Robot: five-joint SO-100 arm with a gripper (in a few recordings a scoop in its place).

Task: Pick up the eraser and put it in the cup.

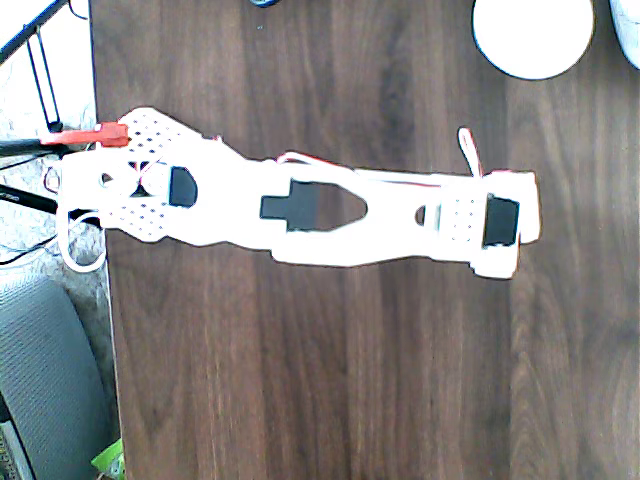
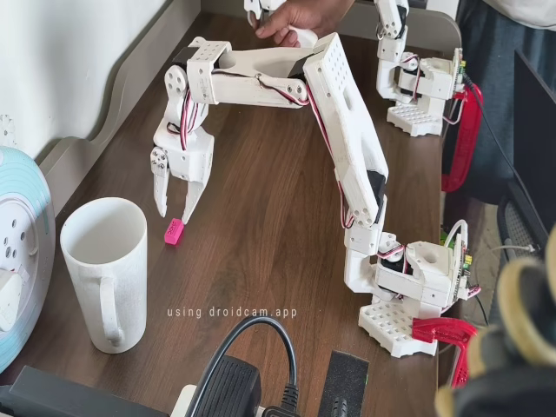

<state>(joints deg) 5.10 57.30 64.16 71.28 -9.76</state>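
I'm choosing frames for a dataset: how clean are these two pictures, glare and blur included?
Overhead view: washed out and soft, the white arm and the round white cup blown to flat white, wood grain smeared. Fixed view: sharper, even daylight, the small pink eraser clear below the open gripper; a blurred dark object at lower right, plus a watermark.

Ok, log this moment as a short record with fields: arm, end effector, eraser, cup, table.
arm: white five-joint arm reaching out over the table, wrist bent downward
end effector: white two-finger end effector, open, tips pointing down, hovering just above the eraser, not touching it
eraser: small pink rectangular eraser, lying flat on the table, between the end effector and the cup
cup: large white ceramic cup with a handle, upright, looks empty
table: dark brown wood-grain table
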